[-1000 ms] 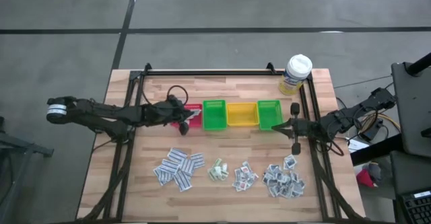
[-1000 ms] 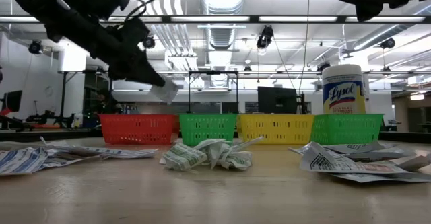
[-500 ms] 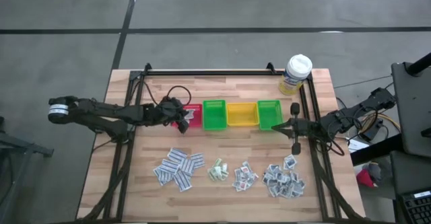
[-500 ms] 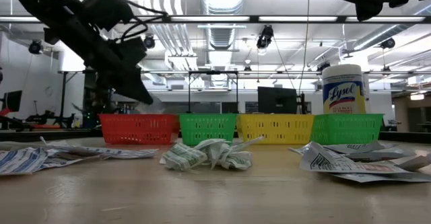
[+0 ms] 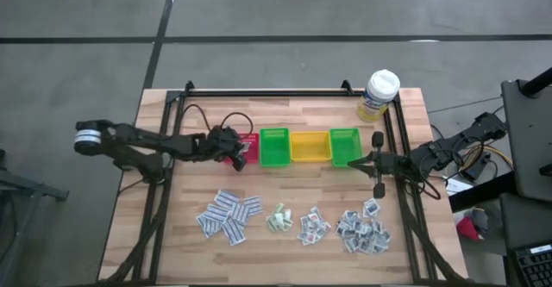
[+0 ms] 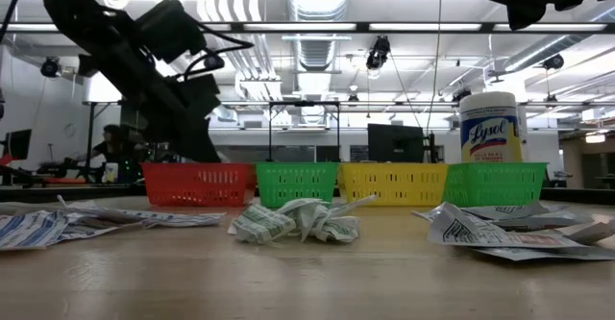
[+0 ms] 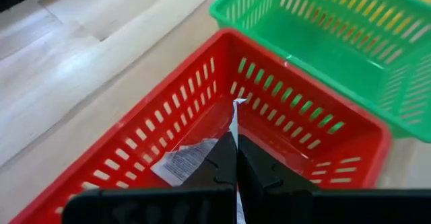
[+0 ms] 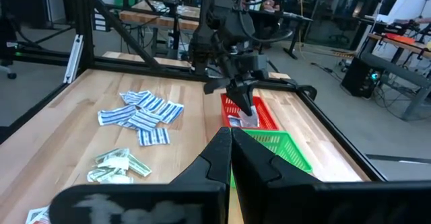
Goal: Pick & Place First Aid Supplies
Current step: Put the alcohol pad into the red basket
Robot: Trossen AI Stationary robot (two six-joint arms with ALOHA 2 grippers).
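A white packet is lying on the floor of the red bin, and a second packet is standing pinched between the closed fingers of the left gripper, which is dipping into that bin. The green bin, yellow bin and second green bin are lining up beside it. More packets are lying along the tabletop's near edge. The right gripper, fingers closed on nothing, is hanging near the right edge.

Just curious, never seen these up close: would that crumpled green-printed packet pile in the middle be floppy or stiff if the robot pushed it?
Probably floppy: the green-printed packets lie crumpled and folded. Likely very light, so a push would scatter them across the table rather than tip them.
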